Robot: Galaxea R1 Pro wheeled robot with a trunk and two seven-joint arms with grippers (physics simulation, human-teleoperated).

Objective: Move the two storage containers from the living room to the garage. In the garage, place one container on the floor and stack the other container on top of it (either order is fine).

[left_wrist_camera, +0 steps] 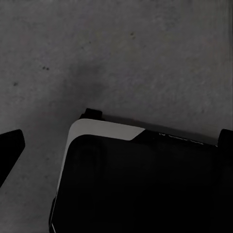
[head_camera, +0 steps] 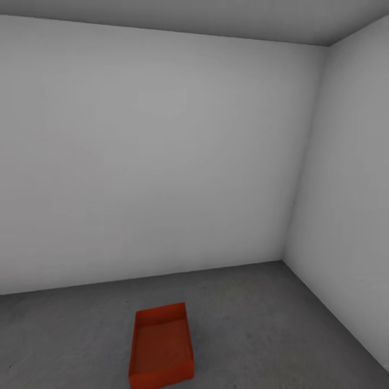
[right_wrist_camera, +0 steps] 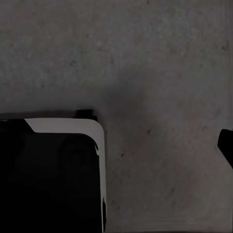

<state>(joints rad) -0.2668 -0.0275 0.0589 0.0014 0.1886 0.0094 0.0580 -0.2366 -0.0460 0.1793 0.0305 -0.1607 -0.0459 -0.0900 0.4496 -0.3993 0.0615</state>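
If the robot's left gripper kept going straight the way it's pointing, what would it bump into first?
Probably the grey concrete floor. The left wrist view looks down along the gripper at bare floor, with the robot's own dark base beside that line. How far away the floor is can't be judged.

Soft even light in head view, faint corner shading, dim grainy wrist views (slightly blurred)

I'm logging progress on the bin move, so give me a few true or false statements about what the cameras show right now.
1. One orange-red container sits on the grey concrete floor. True.
2. A second container is stacked on it. False: it is empty and alone.
3. The walls behind are plain white-grey. True.
4. The container stands on light wood planks. False: mottled concrete.
5. The container touches the corner walls. False: it stands apart from them.
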